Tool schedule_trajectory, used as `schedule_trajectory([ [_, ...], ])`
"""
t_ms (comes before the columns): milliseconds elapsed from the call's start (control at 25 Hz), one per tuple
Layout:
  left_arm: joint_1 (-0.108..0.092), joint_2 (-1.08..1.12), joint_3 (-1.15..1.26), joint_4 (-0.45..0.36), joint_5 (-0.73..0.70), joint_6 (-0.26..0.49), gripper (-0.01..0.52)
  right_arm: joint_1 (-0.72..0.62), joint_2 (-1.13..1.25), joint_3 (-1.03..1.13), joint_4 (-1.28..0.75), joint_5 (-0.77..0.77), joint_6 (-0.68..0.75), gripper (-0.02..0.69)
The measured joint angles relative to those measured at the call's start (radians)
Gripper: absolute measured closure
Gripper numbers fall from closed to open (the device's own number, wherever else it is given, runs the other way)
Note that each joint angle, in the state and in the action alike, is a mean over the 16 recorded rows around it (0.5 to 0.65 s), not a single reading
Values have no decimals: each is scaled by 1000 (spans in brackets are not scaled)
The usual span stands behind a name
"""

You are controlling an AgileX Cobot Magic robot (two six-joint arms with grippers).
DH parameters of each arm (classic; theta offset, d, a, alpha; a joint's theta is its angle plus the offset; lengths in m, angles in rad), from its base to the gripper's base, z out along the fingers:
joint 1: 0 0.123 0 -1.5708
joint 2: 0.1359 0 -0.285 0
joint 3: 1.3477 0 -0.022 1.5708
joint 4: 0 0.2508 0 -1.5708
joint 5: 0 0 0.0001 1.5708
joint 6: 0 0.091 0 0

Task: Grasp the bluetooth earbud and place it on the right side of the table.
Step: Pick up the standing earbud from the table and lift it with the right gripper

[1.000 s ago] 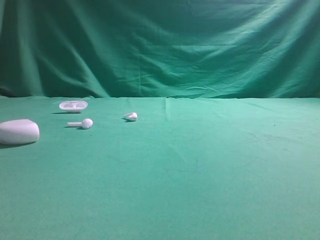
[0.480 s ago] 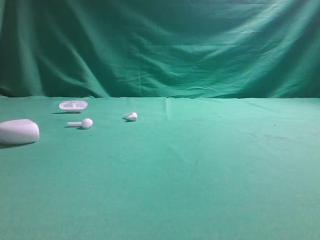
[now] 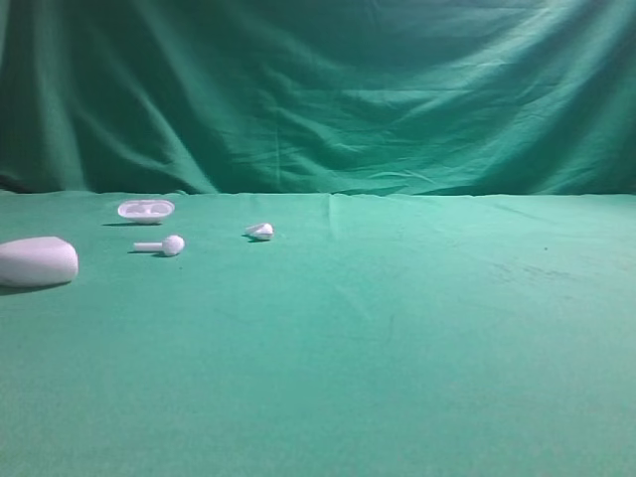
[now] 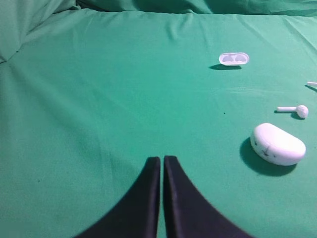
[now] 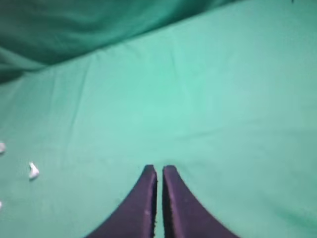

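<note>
While lying far left on the surface [image 3: 397,338], bluetooth earbud [image 3: 162,245] points stem leftward; nearer left fingers [image 4: 162,159], clenched empty like right fingers [image 5: 159,169].

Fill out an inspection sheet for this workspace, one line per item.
Surface: table, green cloth, lightly creased.
Job's things: two white earbuds, earbud with stem and second earbud, both lying left of centre, untouched.
Clutter: case shell at far left; oval tray behind the earbuds.
Grippers: left gripper shut, empty; right gripper shut, empty.
Cables: nothing seen.
Surroundings: draped green backdrop.
</note>
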Motion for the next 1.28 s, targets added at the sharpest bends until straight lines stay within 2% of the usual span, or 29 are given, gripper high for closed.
schedule_trajectory([
  [400,0,0,0,0,0,0,514,248,527,-374,-11,169,-206,665],
  [600,0,0,0,0,0,0,514,368,775,-595,-34,252,-229,665],
  [880,0,0,0,0,0,0,514,467,1071,-878,-81,345,-226,658],
  [1040,0,0,0,0,0,0,514,504,1210,-1018,-119,373,-210,606],
  [1280,0,0,0,0,0,0,514,543,1376,-1183,-187,384,-152,458],
])
